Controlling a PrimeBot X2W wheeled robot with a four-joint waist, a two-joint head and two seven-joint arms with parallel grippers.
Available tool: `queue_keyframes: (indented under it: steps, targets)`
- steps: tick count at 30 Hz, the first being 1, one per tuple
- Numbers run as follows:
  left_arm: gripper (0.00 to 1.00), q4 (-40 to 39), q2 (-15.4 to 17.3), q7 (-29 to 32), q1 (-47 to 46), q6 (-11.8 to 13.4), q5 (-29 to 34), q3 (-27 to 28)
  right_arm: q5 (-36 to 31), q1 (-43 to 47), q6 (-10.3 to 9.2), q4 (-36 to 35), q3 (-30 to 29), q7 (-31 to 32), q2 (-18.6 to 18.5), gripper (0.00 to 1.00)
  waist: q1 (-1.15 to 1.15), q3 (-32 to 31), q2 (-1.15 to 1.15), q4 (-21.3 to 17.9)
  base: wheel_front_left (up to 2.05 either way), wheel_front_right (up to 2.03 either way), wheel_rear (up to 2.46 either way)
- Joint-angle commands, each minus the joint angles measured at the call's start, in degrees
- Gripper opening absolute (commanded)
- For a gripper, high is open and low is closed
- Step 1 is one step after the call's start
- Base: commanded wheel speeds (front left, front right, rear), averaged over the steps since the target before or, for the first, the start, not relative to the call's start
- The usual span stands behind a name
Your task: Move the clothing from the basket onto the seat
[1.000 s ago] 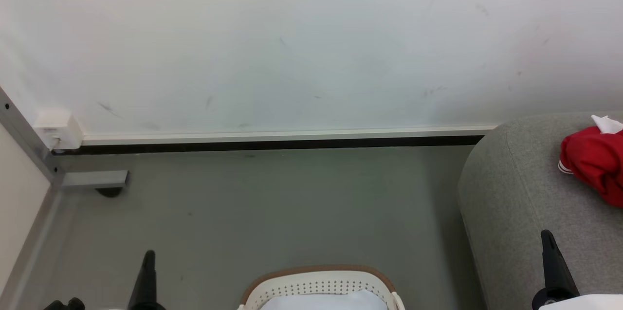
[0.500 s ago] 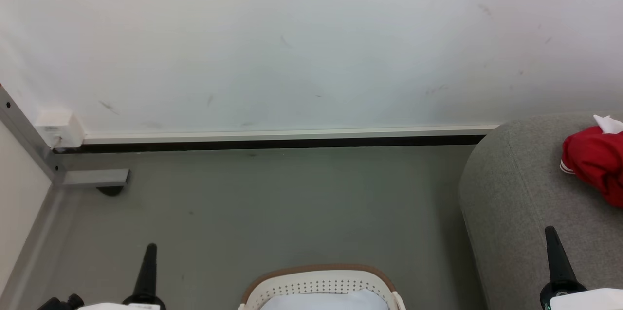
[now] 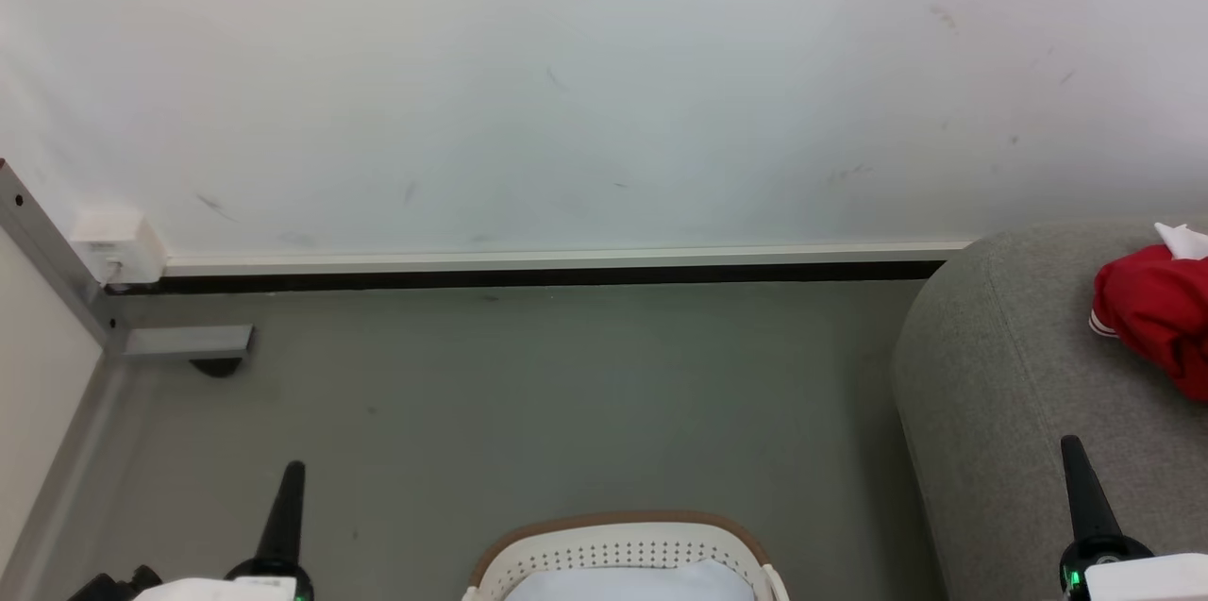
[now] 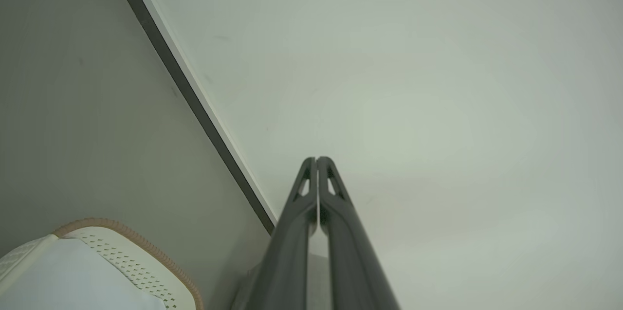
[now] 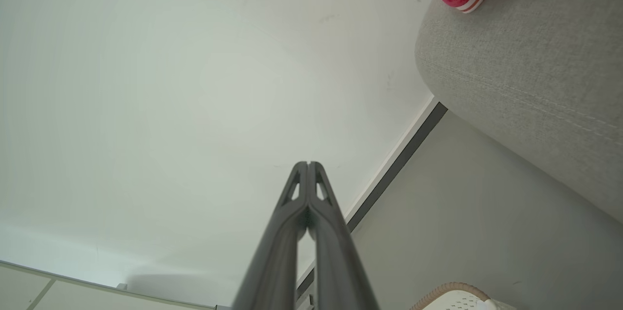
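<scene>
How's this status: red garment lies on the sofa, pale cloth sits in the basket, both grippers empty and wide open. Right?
Not quite: the left gripper and right gripper are shut, fingers pressed together, as both wrist views show. Otherwise yes: the red garment lies on the sofa, the pale cloth sits in the basket, both grippers empty.

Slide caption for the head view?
Red garment lies on grey sofa; basket holds pale cloth; left gripper and right gripper shut.
</scene>
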Motion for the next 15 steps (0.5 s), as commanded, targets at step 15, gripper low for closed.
queue_keyframes:
  steps: [15]
  targets:
    - [0.0,-0.07,0.5,2.22,-1.85,-0.4,-8.0,0.5,7.66,-1.7,-0.1,0.26,-1.53,2.23,0.11,0.0,-0.01,0.16,0.0,0.23,0.0,0.0,0.0]
